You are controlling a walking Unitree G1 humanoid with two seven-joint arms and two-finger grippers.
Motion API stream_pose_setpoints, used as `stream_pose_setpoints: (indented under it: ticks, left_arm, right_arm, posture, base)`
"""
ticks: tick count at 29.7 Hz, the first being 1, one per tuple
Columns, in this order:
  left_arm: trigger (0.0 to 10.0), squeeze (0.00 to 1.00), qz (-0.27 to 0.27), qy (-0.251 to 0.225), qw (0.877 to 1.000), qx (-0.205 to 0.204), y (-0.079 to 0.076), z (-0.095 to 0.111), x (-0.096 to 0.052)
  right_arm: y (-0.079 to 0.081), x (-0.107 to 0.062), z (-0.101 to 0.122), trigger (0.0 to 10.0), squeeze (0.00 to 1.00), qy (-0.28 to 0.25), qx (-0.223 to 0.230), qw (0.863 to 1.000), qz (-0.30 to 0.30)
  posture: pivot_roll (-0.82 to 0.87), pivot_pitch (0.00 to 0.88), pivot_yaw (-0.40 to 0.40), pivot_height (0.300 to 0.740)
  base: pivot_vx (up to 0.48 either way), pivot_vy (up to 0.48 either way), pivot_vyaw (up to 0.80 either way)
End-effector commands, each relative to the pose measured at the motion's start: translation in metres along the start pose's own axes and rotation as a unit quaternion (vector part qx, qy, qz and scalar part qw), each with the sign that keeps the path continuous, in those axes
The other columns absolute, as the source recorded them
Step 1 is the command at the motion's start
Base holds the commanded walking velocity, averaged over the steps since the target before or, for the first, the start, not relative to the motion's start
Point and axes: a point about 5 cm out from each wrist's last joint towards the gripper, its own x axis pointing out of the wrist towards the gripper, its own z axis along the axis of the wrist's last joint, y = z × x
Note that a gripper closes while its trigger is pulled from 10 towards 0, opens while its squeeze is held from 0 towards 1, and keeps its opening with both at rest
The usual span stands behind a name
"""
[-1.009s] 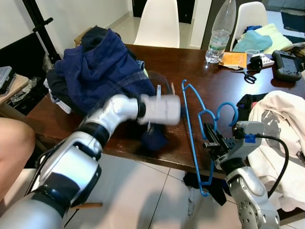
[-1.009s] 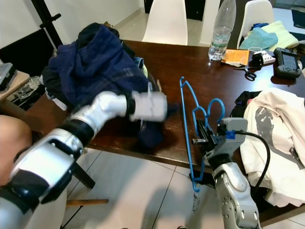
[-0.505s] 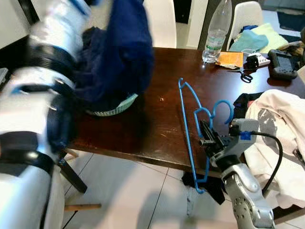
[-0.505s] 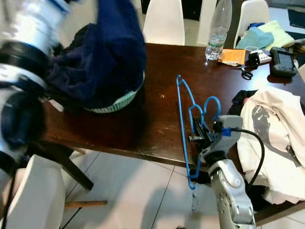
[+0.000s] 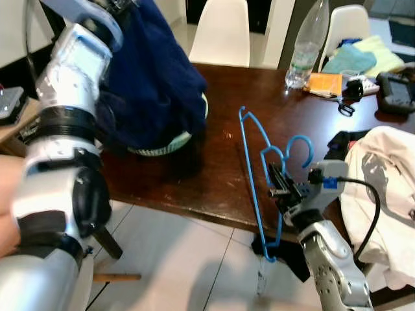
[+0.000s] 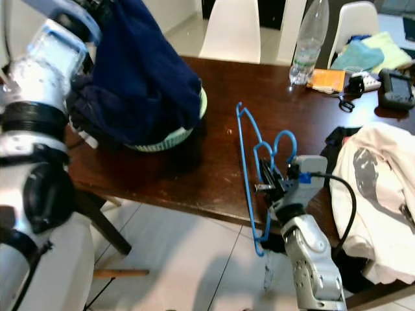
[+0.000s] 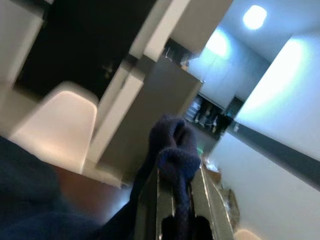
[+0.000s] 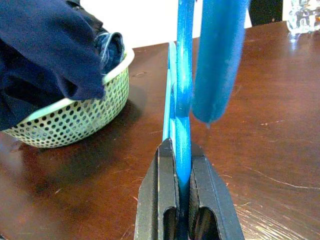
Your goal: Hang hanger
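Observation:
A blue wire hanger stands tilted at the front edge of the dark wooden table, hook up. My right gripper is shut on it just below the hook; the right wrist view shows both black fingers pinching the blue wire. My left arm is raised high at the left. Its gripper is shut on a fold of a navy garment, which hangs down over a pale green perforated basket holding more dark clothes.
At the table's far side stand a plastic bottle, an orange packet, scissors and a black device. A white garment is heaped at the right. White chairs stand behind. Tiled floor lies below the near edge.
My left arm swung from table height up to the upper left, lifting the navy garment above the basket. My right gripper kept its hold on the hanger. The camera shifted slightly.

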Motion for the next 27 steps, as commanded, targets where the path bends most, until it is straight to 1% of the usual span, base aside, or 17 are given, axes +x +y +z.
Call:
stream_pose_setpoints:
  ticks: [1, 2, 3, 4, 7, 8, 11, 12, 13, 14, 15, 16, 19, 20, 22, 23, 27]
  left_arm:
    - [8.9, 0.00, -0.015, 0.028, 0.999, -0.002, -0.008, -0.020, -0.009]
    - [8.9, 0.00, -0.015, 0.028, 0.999, -0.002, -0.008, -0.020, -0.009]
    - [10.0, 0.00, -0.017, 0.041, 0.999, -0.007, -0.010, -0.031, -0.014]
    - [10.0, 0.00, -0.017, 0.041, 0.999, -0.007, -0.010, -0.031, -0.014]
    - [10.0, 0.00, -0.019, 0.090, 0.996, 0.008, -0.015, -0.071, -0.034]
    - [10.0, 0.00, -0.019, 0.090, 0.996, 0.008, -0.015, -0.071, -0.034]
    - [10.0, 0.00, -0.006, 0.152, 0.988, 0.035, -0.017, -0.107, -0.053]
    - [10.0, 0.00, -0.006, 0.152, 0.988, 0.035, -0.017, -0.107, -0.053]
    - [10.0, 0.00, -0.004, 0.164, 0.986, 0.035, -0.019, -0.114, -0.059]
    - [10.0, 0.00, -0.004, 0.164, 0.986, 0.035, -0.019, -0.114, -0.059]
    - [10.0, 0.00, -0.003, 0.174, 0.984, 0.025, -0.022, -0.122, -0.064]
    - [10.0, 0.00, -0.003, 0.174, 0.984, 0.025, -0.022, -0.122, -0.064]
    - [10.0, 0.00, -0.010, 0.198, 0.980, 0.013, -0.037, -0.140, -0.079]
    - [10.0, 0.00, -0.010, 0.198, 0.980, 0.013, -0.037, -0.140, -0.079]
    - [10.0, 0.00, -0.019, 0.207, 0.978, 0.010, -0.046, -0.146, -0.084]
    - [10.0, 0.00, -0.019, 0.207, 0.978, 0.010, -0.046, -0.146, -0.084]
    - [10.0, 0.00, -0.029, 0.213, 0.977, 0.008, -0.055, -0.150, -0.088]
  right_arm:
    - [-0.001, -0.001, -0.006, 10.0, 0.00, 0.012, -0.004, 1.000, 0.000]
    - [-0.001, -0.001, -0.006, 10.0, 0.00, 0.012, -0.004, 1.000, 0.000]
    - [-0.001, 0.000, -0.007, 10.0, 0.00, 0.013, -0.004, 1.000, 0.001]
    - [-0.001, 0.000, -0.007, 10.0, 0.00, 0.013, -0.004, 1.000, 0.001]
    - [0.001, 0.001, -0.007, 10.0, 0.00, 0.013, -0.004, 1.000, 0.004]
    - [0.001, 0.001, -0.007, 10.0, 0.00, 0.013, -0.004, 1.000, 0.004]
    - [0.001, 0.001, -0.006, 10.0, 0.00, 0.014, -0.005, 1.000, 0.006]
    - [0.001, 0.001, -0.006, 10.0, 0.00, 0.014, -0.005, 1.000, 0.006]
    - [0.001, 0.000, -0.006, 10.0, 0.00, 0.014, -0.005, 1.000, 0.006]
    - [0.001, 0.000, -0.006, 10.0, 0.00, 0.014, -0.005, 1.000, 0.006]
    - [0.001, 0.000, -0.006, 10.0, 0.00, 0.015, -0.005, 1.000, 0.007]
    - [0.001, 0.000, -0.006, 10.0, 0.00, 0.015, -0.005, 1.000, 0.007]
    - [0.000, -0.001, -0.006, 10.0, 0.00, 0.016, -0.005, 1.000, 0.009]
    - [0.000, -0.001, -0.006, 10.0, 0.00, 0.016, -0.005, 1.000, 0.009]
    - [-0.002, -0.001, -0.006, 10.0, 0.00, 0.017, -0.005, 1.000, 0.010]
    - [-0.002, -0.001, -0.006, 10.0, 0.00, 0.017, -0.005, 1.000, 0.010]
    - [-0.005, -0.001, -0.004, 10.0, 0.00, 0.016, -0.008, 1.000, 0.008]
  posture:
    - [0.04, 0.153, 0.048, 0.740]
    - [0.04, 0.153, 0.048, 0.740]
    - [0.04, 0.153, 0.048, 0.740]
    - [0.04, 0.153, 0.048, 0.740]
    - [0.04, 0.159, 0.046, 0.740]
    - [0.04, 0.159, 0.046, 0.740]
    - [0.03, 0.163, 0.045, 0.740]
    - [0.03, 0.163, 0.045, 0.740]
    - [0.03, 0.164, 0.043, 0.740]
    - [0.03, 0.164, 0.043, 0.740]
    - [0.03, 0.165, 0.042, 0.740]
    - [0.03, 0.165, 0.042, 0.740]
    - [0.03, 0.165, 0.039, 0.740]
    - [0.03, 0.165, 0.039, 0.740]
    - [0.03, 0.165, 0.037, 0.740]
    - [0.03, 0.165, 0.037, 0.740]
    - [0.03, 0.165, 0.037, 0.740]
  base:
    - [0.000, 0.000, 0.00]
    - [0.000, 0.000, 0.00]
    - [0.000, 0.000, 0.00]
    - [0.000, 0.000, 0.00]
    - [0.000, 0.000, 0.00]
    - [0.000, 0.000, 0.00]
    - [-0.085, 0.000, 0.00]
    - [-0.255, 0.000, 0.00]
    - [-0.345, 0.000, 0.00]
    - [-0.345, 0.000, 0.00]
    - [-0.349, 0.000, 0.00]
    - [-0.349, 0.000, 0.00]
    - [-0.347, 0.000, 0.00]
    - [-0.349, 0.000, 0.00]
    - [-0.373, 0.000, 0.00]
    - [-0.375, 0.000, 0.00]
    - [-0.387, 0.000, 0.00]
